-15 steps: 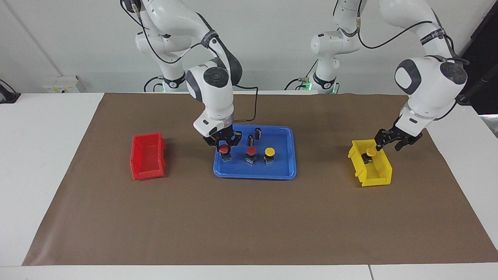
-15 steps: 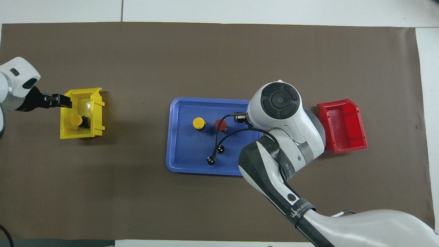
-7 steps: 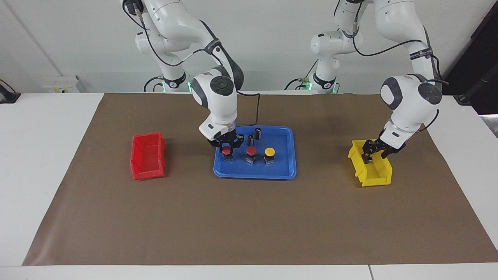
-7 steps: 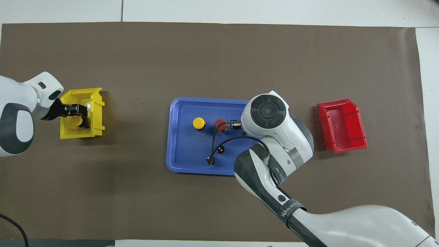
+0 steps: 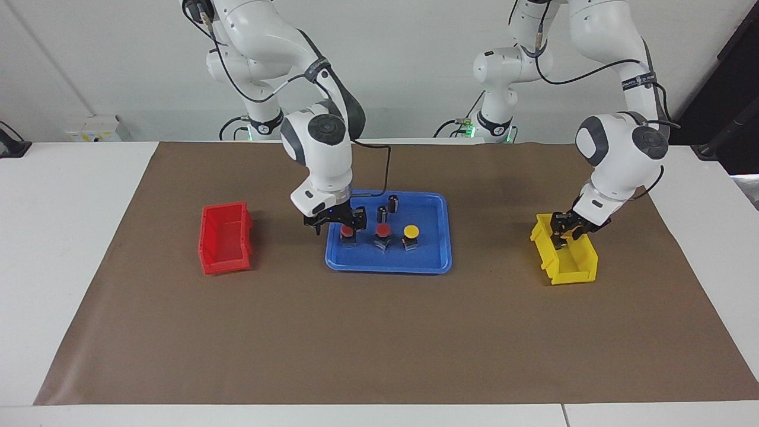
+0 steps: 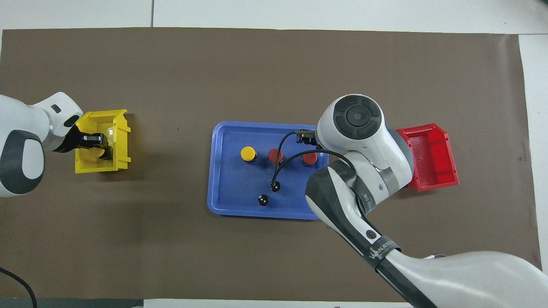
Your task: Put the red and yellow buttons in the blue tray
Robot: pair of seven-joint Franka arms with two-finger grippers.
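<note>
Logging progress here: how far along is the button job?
Done: two red buttons and one yellow button stand in the blue tray, right gripper open above one red. Now: left gripper closing on the last yellow button in the yellow bin. Left: moving it over.

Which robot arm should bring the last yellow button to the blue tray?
Left. The left gripper is down in the yellow bin, closing on the last yellow button. The right gripper is open over a red button in the blue tray, away from that bin.
</note>
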